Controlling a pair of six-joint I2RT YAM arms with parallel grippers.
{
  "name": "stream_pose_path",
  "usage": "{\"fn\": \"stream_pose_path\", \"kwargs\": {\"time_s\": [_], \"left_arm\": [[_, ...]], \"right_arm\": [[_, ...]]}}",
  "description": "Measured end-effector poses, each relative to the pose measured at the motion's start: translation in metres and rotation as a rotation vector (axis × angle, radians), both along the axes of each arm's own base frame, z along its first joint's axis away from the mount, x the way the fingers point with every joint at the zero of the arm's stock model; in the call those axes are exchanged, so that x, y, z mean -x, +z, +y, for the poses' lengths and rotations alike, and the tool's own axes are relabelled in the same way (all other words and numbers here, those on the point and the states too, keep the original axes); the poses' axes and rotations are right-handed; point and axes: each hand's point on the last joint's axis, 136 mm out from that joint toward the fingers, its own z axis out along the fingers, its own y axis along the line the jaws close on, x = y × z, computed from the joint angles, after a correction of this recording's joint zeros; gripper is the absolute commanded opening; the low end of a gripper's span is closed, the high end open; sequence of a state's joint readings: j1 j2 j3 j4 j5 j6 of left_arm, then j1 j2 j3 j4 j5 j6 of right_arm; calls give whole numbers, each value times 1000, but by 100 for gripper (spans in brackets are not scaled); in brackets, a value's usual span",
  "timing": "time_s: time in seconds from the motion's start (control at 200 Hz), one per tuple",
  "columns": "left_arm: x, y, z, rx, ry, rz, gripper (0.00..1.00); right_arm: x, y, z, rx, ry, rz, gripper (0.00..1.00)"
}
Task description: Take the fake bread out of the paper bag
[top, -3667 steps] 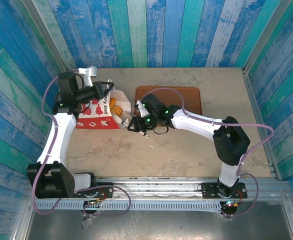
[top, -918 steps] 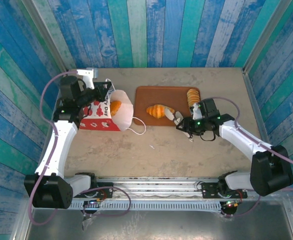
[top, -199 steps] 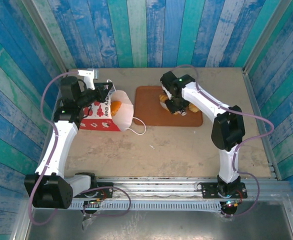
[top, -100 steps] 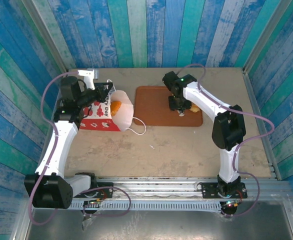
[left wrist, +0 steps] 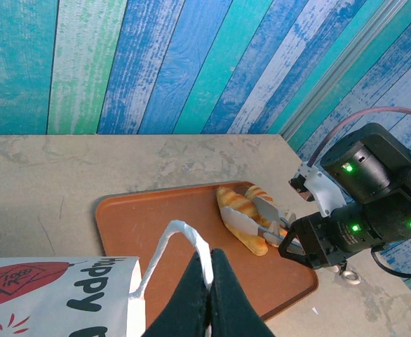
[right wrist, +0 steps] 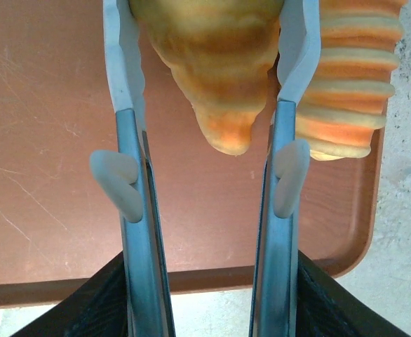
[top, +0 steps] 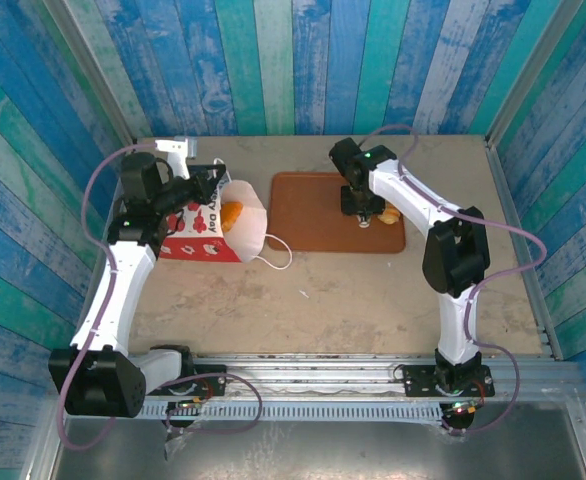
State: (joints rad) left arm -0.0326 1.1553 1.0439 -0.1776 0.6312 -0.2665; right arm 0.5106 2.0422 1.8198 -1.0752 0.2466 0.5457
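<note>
My left gripper (left wrist: 209,270) was clenched on the white cord handle (left wrist: 184,235) of the paper bag (top: 208,228). The bag lay on its side at the left of the table (top: 353,290), its mouth facing the brown tray (top: 308,215), with one golden pastry (top: 233,212) showing inside. My right gripper (right wrist: 211,24) hung over the tray's right end, grasping a croissant (right wrist: 216,84) by both sides, a ridged loaf (right wrist: 346,77) just beside it.

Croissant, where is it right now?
In the right wrist view, the croissant is between the fingers of the right gripper, over the brown tray, close beside the ridged loaf near the tray's right edge.
</note>
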Motion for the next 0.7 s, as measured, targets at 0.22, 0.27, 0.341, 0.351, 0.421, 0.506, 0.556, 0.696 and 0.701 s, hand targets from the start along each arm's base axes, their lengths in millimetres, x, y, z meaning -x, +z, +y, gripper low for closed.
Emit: {"fn": "stream_pose_path", "kwargs": {"time_s": [0.22, 0.27, 0.341, 0.351, 0.421, 0.506, 0.556, 0.696, 0.701], "left_arm": [[0, 1, -1, 2, -4, -5, 0], [0, 1, -1, 2, -5, -5, 0], [0, 1, -1, 2, -7, -5, 0], [0, 1, -1, 2, -7, -5, 0], [0, 1, -1, 3, -7, -5, 0], [0, 1, -1, 3, -7, -5, 0], [0, 1, -1, 3, -7, -4, 0], [0, 1, -1, 4, -7, -4, 0], [0, 1, -1, 4, -7, -4, 0]], "right_arm": [[-1, -1, 0, 0, 0, 0, 56], [-1, -1, 0, 0, -1, -1, 57], [-2, -1, 0, -1, 0, -2, 58], [-2, -1, 0, 0, 1, -2, 58], [-2, -1, 0, 0, 6, -1, 59], [-1, 0, 1, -5, 15, 0, 59], [-1, 1, 2, -10, 23, 0, 59], [0, 21, 2, -33, 48, -47, 62], [0, 23, 2, -34, 48, -53, 62]]}}
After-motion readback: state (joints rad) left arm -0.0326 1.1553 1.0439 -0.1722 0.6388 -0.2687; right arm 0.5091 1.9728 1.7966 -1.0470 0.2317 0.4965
